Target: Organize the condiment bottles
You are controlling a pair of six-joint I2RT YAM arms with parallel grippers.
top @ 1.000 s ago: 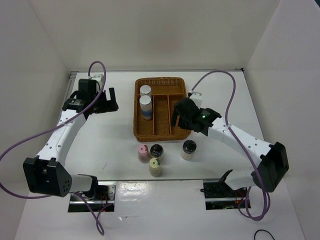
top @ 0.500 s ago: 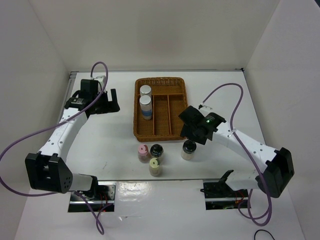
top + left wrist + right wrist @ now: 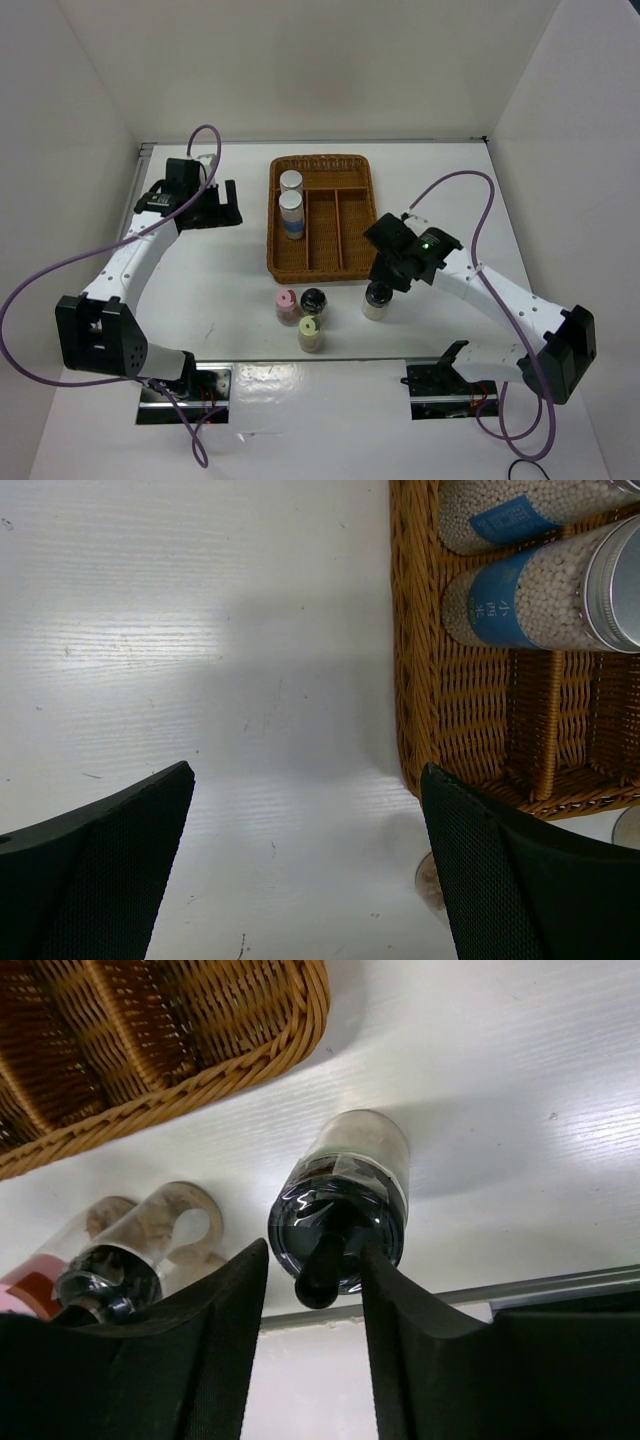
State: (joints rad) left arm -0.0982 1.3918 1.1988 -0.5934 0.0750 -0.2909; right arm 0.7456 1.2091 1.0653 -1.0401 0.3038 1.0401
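Observation:
Two silver-capped, blue-labelled condiment bottles (image 3: 291, 180) (image 3: 291, 203) stand in the left compartment of the wicker basket (image 3: 322, 160); they also show in the left wrist view (image 3: 530, 595) (image 3: 520, 515). In front of the basket stand a pink-capped bottle (image 3: 287, 303), a black-topped bottle (image 3: 314, 300) and a yellow-capped bottle (image 3: 311, 333). My right gripper (image 3: 381, 283) (image 3: 313, 1260) is lowered over a second black-topped bottle (image 3: 377, 303) (image 3: 340, 1200), fingers close on either side of its top; contact is unclear. My left gripper (image 3: 228, 202) (image 3: 307, 772) is wide open over bare table left of the basket.
The basket's middle and right compartments (image 3: 340, 225) hold nothing. Its woven rim (image 3: 200, 1070) lies just beyond the right gripper. White walls enclose the table on three sides. A metal strip (image 3: 330, 362) runs along the near edge by the arm bases.
My right gripper came away from the basket's front right corner toward me, dropped over the black-topped bottle, and its jaws narrowed. The left arm only shifted slightly.

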